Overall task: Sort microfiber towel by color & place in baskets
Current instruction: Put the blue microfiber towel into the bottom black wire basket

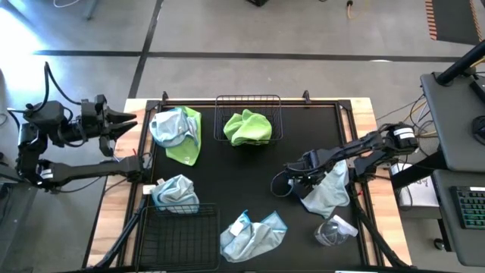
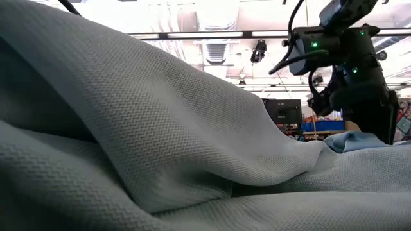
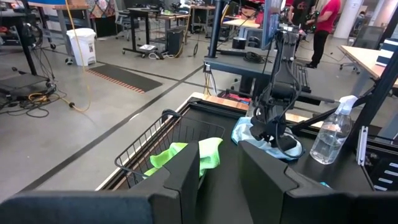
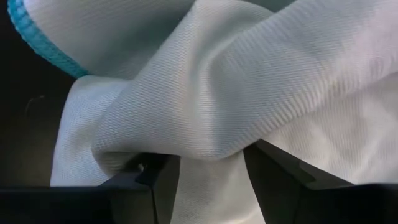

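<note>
We see the right end effector released over a pale blue towel on the counter; the left end effector waits, parted and empty.

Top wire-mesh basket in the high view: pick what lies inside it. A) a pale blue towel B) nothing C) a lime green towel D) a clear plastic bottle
C: the black rectangular wire-mesh basket at the table's far edge holds a crumpled lime green microfiber towel; no blue cloth or bottle is in it.
</note>
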Tool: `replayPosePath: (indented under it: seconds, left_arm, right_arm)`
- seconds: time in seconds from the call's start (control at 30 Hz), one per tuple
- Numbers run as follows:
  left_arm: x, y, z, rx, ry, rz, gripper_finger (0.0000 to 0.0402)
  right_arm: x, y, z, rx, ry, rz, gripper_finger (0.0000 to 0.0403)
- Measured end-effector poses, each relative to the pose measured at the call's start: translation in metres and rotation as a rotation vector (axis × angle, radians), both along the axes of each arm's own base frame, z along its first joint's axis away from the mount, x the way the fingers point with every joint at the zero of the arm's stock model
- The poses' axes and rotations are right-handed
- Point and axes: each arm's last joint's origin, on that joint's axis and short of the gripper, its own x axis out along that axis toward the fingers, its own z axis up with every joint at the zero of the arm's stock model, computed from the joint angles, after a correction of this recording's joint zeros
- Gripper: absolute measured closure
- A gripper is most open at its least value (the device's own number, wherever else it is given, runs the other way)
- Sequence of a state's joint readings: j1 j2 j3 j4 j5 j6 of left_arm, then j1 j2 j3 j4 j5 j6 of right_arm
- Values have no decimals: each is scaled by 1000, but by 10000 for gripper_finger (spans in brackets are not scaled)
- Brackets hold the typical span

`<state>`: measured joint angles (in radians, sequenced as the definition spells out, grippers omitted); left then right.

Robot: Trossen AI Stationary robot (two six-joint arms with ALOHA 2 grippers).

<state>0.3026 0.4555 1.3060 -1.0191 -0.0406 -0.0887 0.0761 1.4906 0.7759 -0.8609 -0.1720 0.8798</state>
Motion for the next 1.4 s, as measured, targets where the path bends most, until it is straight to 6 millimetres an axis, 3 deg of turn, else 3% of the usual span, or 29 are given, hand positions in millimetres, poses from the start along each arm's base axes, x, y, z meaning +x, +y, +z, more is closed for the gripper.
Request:
replayPosePath:
  seconds: [0.2, 0.53, 0.73, 1.13, 1.4]
  left_arm:
    - [0, 0, 0, 0, 0, 0, 306]
    - [0, 0, 0, 8, 3, -2, 306]
    - [0, 0, 0, 8, 3, -1, 306]
    - [0, 0, 0, 8, 3, -2, 306]
    - [0, 0, 0, 8, 3, -1, 306]
  right_arm:
    - [2, 1, -7, 17, 20, 1, 276]
    - [-1, 0, 6, 14, -51, -10, 385]
    - [-3, 1, 19, 36, -96, -97, 388]
    - [-11, -1, 84, 61, -405, -199, 389]
    - [6, -3, 143, -13, -785, -183, 390]
